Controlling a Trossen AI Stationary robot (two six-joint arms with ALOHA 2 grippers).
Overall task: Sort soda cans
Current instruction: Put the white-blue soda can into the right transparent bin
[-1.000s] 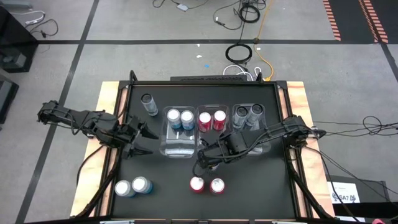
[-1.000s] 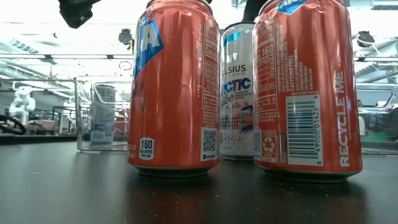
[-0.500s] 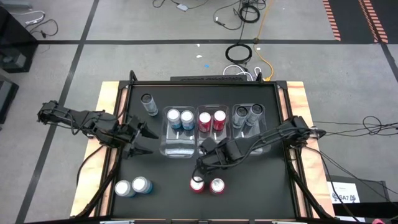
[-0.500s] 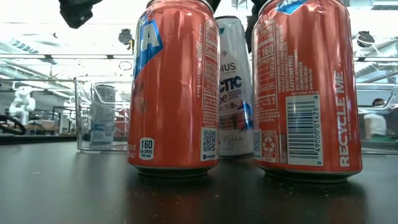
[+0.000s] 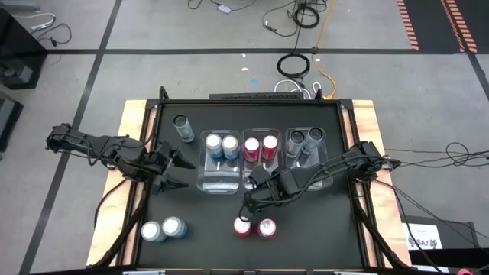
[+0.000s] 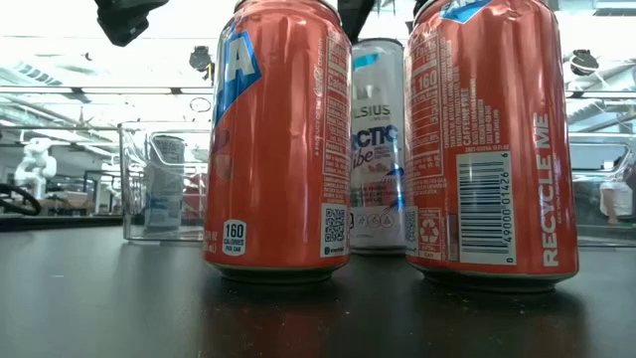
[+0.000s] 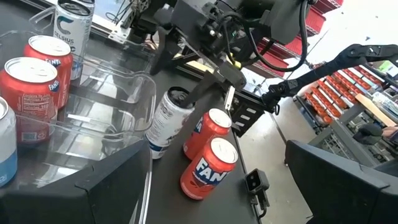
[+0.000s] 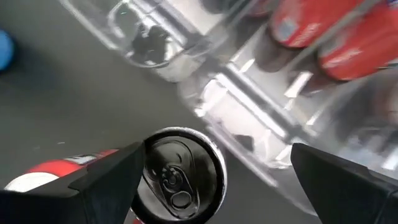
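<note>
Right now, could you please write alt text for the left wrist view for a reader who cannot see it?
The right hand, fingers open, hangs over a tilted white can on the dark table, beside two upright red cans. Nearer the camera, a clear plastic bin holds two more red cans.

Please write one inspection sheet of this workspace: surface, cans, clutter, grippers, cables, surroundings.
Surface: black table top, wooden edges.
Job's things: blue cans, red cans and dark cans in clear bins; loose: two blue, two red, one dark, one Celsius can.
Clutter: nothing seen.
Grippers: left gripper open, waiting beside the bins; right gripper open around the Celsius can.
Cables: coils on the floor.
Surroundings: grey floor, shelving.
</note>
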